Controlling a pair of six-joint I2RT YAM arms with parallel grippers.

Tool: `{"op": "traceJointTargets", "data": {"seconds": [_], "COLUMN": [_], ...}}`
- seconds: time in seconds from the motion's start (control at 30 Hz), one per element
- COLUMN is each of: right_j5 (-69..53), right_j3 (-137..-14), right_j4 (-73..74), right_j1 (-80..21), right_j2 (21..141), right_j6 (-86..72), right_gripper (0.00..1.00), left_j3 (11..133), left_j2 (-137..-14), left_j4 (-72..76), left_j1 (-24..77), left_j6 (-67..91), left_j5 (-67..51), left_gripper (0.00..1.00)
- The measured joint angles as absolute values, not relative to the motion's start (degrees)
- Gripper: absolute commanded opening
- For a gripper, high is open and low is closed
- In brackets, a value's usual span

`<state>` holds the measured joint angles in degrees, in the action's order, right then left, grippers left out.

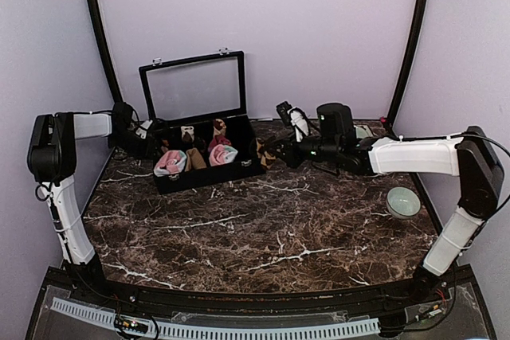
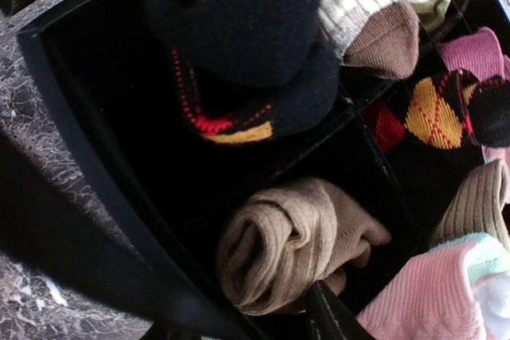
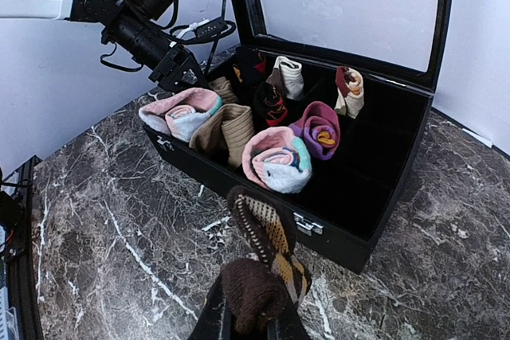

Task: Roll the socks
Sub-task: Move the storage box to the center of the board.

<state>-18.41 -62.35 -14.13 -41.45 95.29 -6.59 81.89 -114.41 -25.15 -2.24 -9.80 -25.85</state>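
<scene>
My right gripper (image 3: 252,318) is shut on the dark brown end of a dark brown sock with tan checks (image 3: 271,232). It holds that sock well above the marble, in front of the black box (image 3: 239,197), and the checked part hangs folded towards the box wall. In the top view this sock (image 1: 262,151) is at the box's right end. Two pink-and-mint rolls (image 3: 275,158) (image 3: 182,111) sit in the front cells. My left gripper (image 1: 147,139) reaches into the box's left end. One of its fingers (image 2: 328,314) touches a plain tan bundle (image 2: 291,244); the other finger is hidden.
The box lid (image 1: 191,85) stands open at the back. More rolls fill the cells: a purple one (image 3: 317,129), a black argyle one (image 2: 247,45), and cream and tan ones. A pale green dish (image 1: 403,201) lies on the marble table (image 1: 263,228) at the right.
</scene>
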Motion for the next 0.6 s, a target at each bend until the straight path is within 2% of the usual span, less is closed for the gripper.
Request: {"op": "traceJointTargets", "data": {"seconds": [0.1,0.2,0.6], "right_j5": [-18.44,-18.41,-18.31], "right_j3": [-62.35,-62.33,-62.35], "right_j4": [-14.15,-14.13,-13.74], "right_j1": [-41.45,-41.45,-41.45], "right_j2": [95.18,95.18,95.13], "right_j6": [-6.76,-6.79,-6.76], "right_gripper": [0.00,0.00,0.00], "left_j3": [81.89,81.45,80.42], "left_j2": [-114.39,-114.37,-113.75], "left_j4": [-25.15,-25.56,-26.26], "left_j1": [-2.24,-1.80,-1.17], "left_j6": [-11.11,-12.97,-15.03], "left_j5": [-26.28,-26.37,-24.99], "left_gripper": [0.62,0.64,0.39]}}
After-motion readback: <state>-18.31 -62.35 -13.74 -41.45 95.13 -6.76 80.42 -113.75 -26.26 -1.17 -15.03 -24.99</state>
